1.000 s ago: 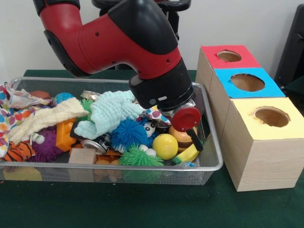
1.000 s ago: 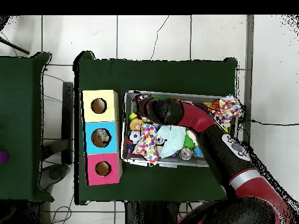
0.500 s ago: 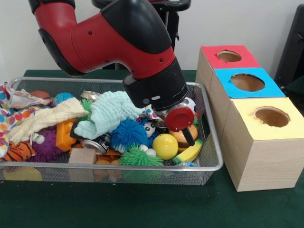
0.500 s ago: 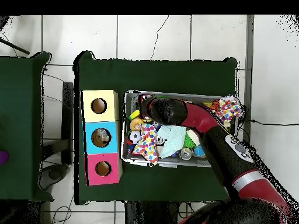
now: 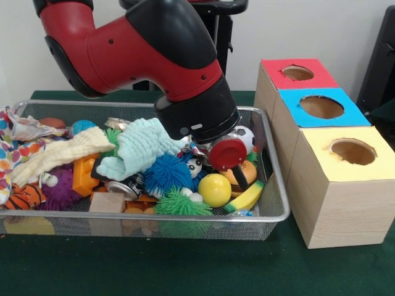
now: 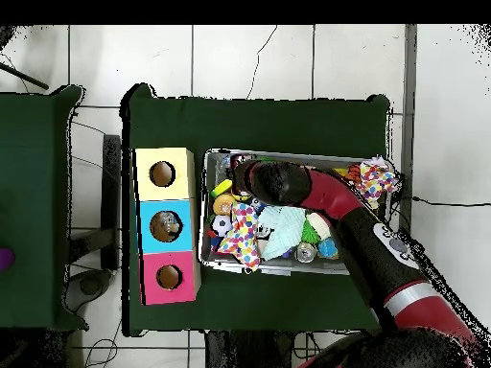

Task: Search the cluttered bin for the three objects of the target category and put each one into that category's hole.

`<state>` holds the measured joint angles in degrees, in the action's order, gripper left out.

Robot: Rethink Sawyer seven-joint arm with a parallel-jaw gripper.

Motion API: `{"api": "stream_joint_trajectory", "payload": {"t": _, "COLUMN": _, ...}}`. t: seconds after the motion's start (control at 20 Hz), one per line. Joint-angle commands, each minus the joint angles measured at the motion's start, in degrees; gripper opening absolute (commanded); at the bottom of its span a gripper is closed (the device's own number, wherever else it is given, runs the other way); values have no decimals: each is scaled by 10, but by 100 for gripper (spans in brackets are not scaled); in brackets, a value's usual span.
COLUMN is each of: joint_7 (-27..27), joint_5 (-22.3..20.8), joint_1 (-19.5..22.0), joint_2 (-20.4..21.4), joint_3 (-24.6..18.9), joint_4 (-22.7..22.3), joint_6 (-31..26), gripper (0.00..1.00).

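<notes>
Bin (image 5: 185,218) stands on the green table (image 5: 185,265), crammed full, and the task's things are somewhere in that heap; which category is wanted cannot be told from here.

Nearest the front rim lie a wooden block (image 5: 107,202), a green spiky ball (image 5: 179,203), a yellow ball (image 5: 214,189) and a banana (image 5: 244,198). Behind them sit a blue spiky ball (image 5: 166,172) and a mint cloth (image 5: 145,145) draped over the middle.

Further back, at the bin's right end, the arm's black wrist hangs low over the pile. The gripper (image 5: 213,146) is tucked beneath it, and whether it is spread or closed cannot be told. The gripper's red body (image 5: 227,153) with its short black fingers juts out just below the wrist, above the yellow ball; something may be in the gripper's hold, but the contact is hidden. A soccer ball (image 5: 245,137) shows just behind the gripper.

Right of the bin stand three boxes in a row: yellow box (image 5: 345,185) nearest, blue box (image 5: 321,106) next, red box (image 5: 296,73) farthest, each with a round hole on top.

This looks like the picking step, low in the clutter. If something is held, the next move calls for a straight lift clear of the bin wall, then a carry right to the matching hole, with the object lined up to drop through. If not, the gripper must settle on a pick first.
</notes>
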<state>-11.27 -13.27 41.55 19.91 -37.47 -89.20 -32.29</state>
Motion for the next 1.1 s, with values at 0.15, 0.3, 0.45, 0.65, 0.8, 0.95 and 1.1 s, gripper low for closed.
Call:
{"api": "stream_joint_trajectory", "payload": {"t": 0.15, "joint_7": 110, "joint_5": -4, "joint_1": 2, "joint_2": -15, "joint_3": 19, "joint_4": 3, "joint_6": -24, "gripper": 0}}
{"api": "stream_joint_trajectory", "payload": {"t": 0.3, "joint_7": 109, "joint_5": -3, "joint_1": 0, "joint_2": -16, "joint_3": 19, "joint_4": 7, "joint_6": -26, "gripper": 0}}
{"api": "stream_joint_trajectory", "payload": {"t": 0.45, "joint_7": 114, "joint_5": -2, "joint_1": -1, "joint_2": -16, "joint_3": 20, "joint_4": 6, "joint_6": -25, "gripper": 0}}
{"api": "stream_joint_trajectory", "payload": {"t": 0.65, "joint_7": 115, "joint_5": -3, "joint_1": -4, "joint_2": -14, "joint_3": 21, "joint_4": 5, "joint_6": -24, "gripper": 0}}
{"api": "stream_joint_trajectory", "payload": {"t": 0.8, "joint_7": 114, "joint_5": -4, "joint_1": -5, "joint_2": -16, "joint_3": 21, "joint_4": 7, "joint_6": -22, "gripper": 0}}
{"api": "stream_joint_trajectory", "payload": {"t": 0.95, "joint_7": 114, "joint_5": -5, "joint_1": -7, "joint_2": -15, "joint_3": 22, "joint_4": 9, "joint_6": -25, "gripper": 0}}
{"api": "stream_joint_trajectory", "payload": {"t": 1.1, "joint_7": 111, "joint_5": -4, "joint_1": -8, "joint_2": -16, "joint_3": 22, "joint_4": 14, "joint_6": -31, "gripper": 0}}
